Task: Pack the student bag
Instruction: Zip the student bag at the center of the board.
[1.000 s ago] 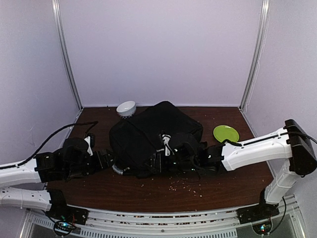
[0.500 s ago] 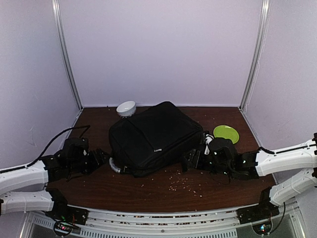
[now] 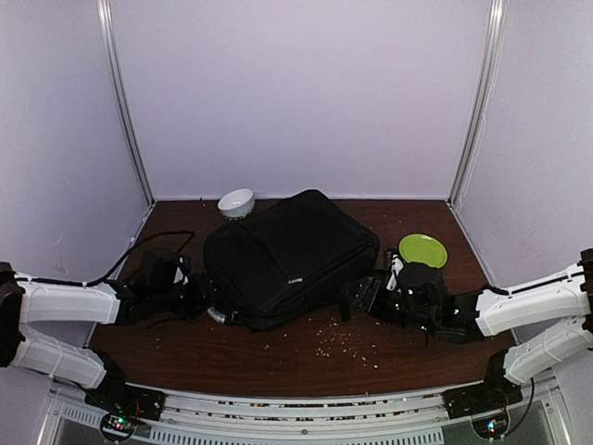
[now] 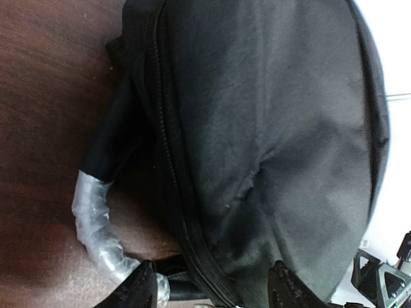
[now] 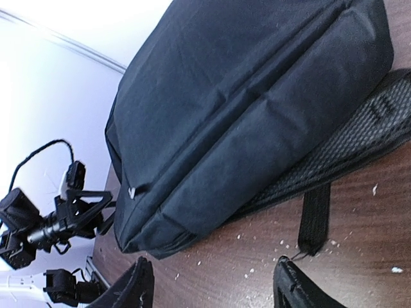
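Observation:
The student bag (image 3: 287, 255), a big black backpack, lies flat in the middle of the brown table. My left gripper (image 3: 197, 298) is at its left end. In the left wrist view the left gripper (image 4: 212, 292) stands open, its fingers straddling the bag's (image 4: 270, 128) zipper seam, one finger beside the grey-taped handle (image 4: 95, 218). My right gripper (image 3: 356, 298) hovers off the bag's front right corner. In the right wrist view the right gripper (image 5: 215, 289) is open over bare wood, with the bag (image 5: 244, 102) and a loose black strap (image 5: 314, 218) ahead of it.
A white bowl (image 3: 236, 202) stands behind the bag at the back left. A green plate (image 3: 422, 248) lies to the bag's right, just behind my right wrist. Pale crumbs (image 3: 347, 343) are scattered on the wood in front of the bag.
My right gripper has come off the bag and drawn back to its right front. My left gripper has moved right, up to the handle end, and its jaws have narrowed.

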`<state>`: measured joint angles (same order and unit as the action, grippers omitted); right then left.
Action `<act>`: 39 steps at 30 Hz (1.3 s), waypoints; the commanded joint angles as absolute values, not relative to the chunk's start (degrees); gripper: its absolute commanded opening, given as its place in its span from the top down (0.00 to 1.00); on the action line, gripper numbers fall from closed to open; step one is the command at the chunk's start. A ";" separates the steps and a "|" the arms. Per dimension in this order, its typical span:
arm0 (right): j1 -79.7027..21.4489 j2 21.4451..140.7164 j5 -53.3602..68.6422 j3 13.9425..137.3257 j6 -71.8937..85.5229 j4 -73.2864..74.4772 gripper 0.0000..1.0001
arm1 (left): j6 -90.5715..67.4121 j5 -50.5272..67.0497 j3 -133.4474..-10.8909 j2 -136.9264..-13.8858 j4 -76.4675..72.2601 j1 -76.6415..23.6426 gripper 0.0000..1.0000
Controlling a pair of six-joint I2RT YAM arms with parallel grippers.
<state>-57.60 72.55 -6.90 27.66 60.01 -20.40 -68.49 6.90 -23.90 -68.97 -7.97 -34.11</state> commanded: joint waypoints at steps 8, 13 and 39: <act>-63.29 73.17 -5.59 29.04 57.16 -20.20 0.37 | -71.43 12.66 -25.82 -82.07 -22.41 -32.75 0.67; -63.29 72.90 -6.21 29.97 55.87 -19.81 0.37 | -71.46 13.71 -26.84 -79.02 -23.65 -33.27 1.00; -64.99 62.06 -11.23 25.61 52.71 -15.20 0.37 | -73.39 6.74 -31.59 -74.92 -14.21 -47.55 0.20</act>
